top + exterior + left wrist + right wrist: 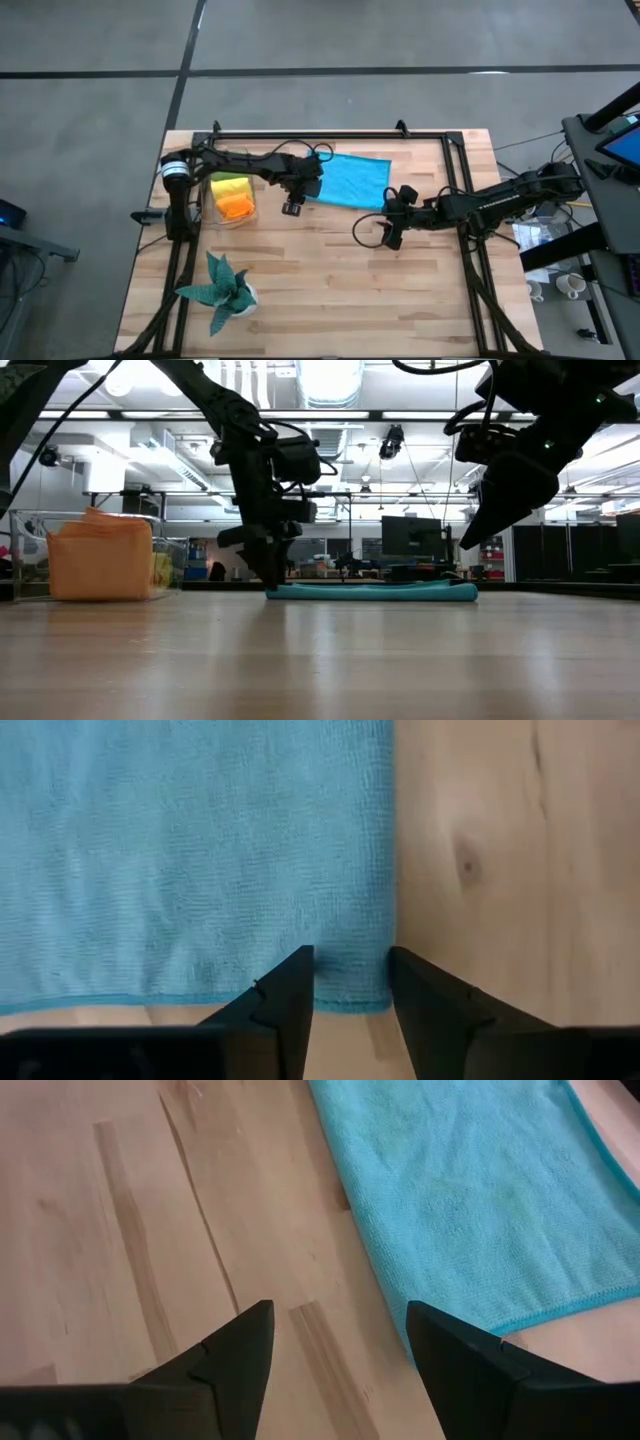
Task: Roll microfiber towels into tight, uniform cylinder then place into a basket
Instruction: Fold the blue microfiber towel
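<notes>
Overhead looking down, table-level looking across; wrists close; all share blue towel (352, 180)

A teal spiky plant (222, 290) in a white pot stands on the wooden table (330, 290).

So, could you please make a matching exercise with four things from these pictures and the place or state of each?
Things:
1. blue towel
2. orange towel
3. left hand
4. right hand

Places or states:
A. open, above bare wood
B. spread flat on the table
C. at the blue towel's corner
D. inside the basket

Pairs: 1-B, 2-D, 3-C, 4-A
</notes>
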`<state>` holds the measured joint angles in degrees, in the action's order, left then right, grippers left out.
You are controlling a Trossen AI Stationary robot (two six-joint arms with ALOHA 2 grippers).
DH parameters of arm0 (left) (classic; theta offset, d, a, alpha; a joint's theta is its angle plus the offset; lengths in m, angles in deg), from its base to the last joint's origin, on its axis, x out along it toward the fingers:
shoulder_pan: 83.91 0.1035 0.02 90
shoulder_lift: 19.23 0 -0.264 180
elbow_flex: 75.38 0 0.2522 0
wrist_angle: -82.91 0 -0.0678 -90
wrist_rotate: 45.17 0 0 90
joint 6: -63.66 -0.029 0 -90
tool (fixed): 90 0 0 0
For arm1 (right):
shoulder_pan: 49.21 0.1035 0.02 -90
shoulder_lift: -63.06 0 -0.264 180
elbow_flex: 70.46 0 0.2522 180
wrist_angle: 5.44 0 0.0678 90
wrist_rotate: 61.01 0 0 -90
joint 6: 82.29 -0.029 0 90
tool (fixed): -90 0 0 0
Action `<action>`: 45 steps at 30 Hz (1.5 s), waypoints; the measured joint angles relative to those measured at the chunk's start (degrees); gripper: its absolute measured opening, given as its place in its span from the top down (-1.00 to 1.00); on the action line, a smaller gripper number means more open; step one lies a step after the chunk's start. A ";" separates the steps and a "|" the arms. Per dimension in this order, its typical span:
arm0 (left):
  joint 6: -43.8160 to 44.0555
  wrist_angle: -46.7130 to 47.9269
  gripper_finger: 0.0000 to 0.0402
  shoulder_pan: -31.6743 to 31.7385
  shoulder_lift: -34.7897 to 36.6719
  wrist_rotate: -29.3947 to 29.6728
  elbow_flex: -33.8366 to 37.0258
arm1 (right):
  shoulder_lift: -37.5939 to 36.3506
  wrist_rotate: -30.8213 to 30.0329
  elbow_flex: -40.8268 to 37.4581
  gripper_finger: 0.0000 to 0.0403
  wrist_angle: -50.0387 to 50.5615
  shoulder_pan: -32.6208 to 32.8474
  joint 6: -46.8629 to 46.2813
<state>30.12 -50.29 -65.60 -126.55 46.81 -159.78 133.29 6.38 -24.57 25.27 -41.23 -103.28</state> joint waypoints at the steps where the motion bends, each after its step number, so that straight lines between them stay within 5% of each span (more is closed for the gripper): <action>1: 0.04 0.23 0.41 -0.05 -0.08 -0.05 0.00 | -0.01 -0.02 -0.08 -0.11 -0.05 0.00 -0.02; 18: 3.07 -0.57 0.41 -3.81 -0.19 -0.65 3.22 | 0.02 0.07 -0.17 -0.11 -0.69 0.00 0.84; 27: 4.62 -1.87 0.43 -4.09 -0.10 -0.33 3.99 | 0.05 1.30 0.50 -0.11 -0.45 -1.38 10.73; 38: 5.35 -3.07 0.96 -4.15 -0.21 0.27 3.93 | 8.13 9.07 6.91 -0.11 7.53 -12.72 24.14; 45: 6.32 -3.06 0.99 -4.15 -0.23 0.24 3.93 | 15.18 10.00 9.70 -0.11 8.49 -14.69 30.03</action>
<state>36.45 -53.35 -69.76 -126.78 47.05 -155.84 148.48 16.38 -14.86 33.76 -55.91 -73.25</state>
